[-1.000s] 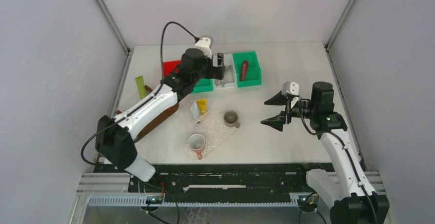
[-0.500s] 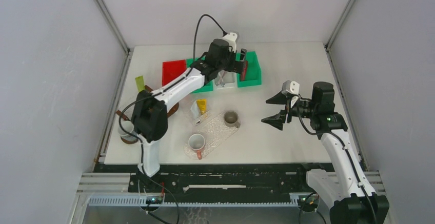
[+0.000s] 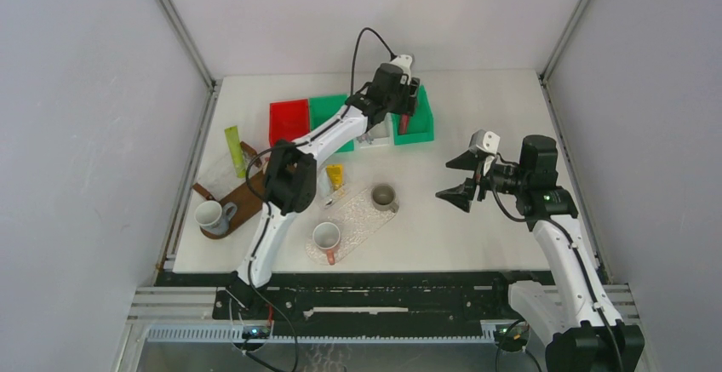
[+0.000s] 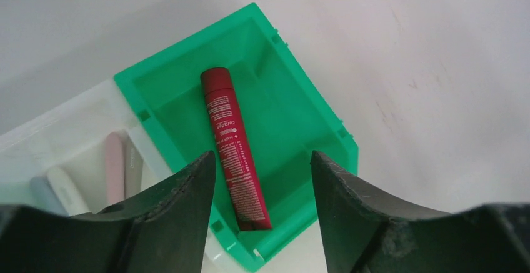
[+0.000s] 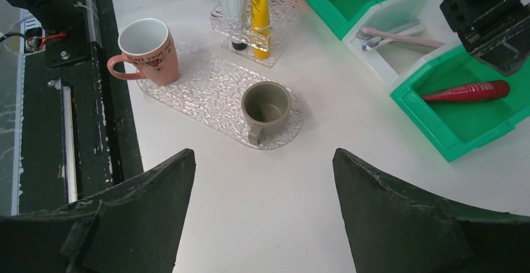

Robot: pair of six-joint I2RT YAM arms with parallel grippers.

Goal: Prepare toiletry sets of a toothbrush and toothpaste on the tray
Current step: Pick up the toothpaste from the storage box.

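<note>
A red toothpaste tube (image 4: 234,148) lies in the right green bin (image 4: 294,98). My left gripper (image 4: 264,167) hovers over it, open and holding nothing; the tube shows below the gap, nearer the left finger. From above, the left gripper (image 3: 407,100) is over that bin. Toothbrushes (image 5: 400,35) lie in the white bin beside it. The clear tray (image 3: 358,219) carries a pink mug (image 3: 326,237) and a grey cup (image 3: 384,196). A yellow tube (image 5: 259,10) stands in a clear holder behind the tray. My right gripper (image 3: 464,180) hangs open and empty right of the tray.
A red bin (image 3: 288,119) and a second green bin (image 3: 328,112) stand left of the white bin. A green tube (image 3: 233,146) lies at the table's left. A brown board holds a pale mug (image 3: 211,215) near the left edge.
My left arm has stretched to the right, from the white bin to over the right green bin, and its jaws have narrowed. The right arm has stayed put.
</note>
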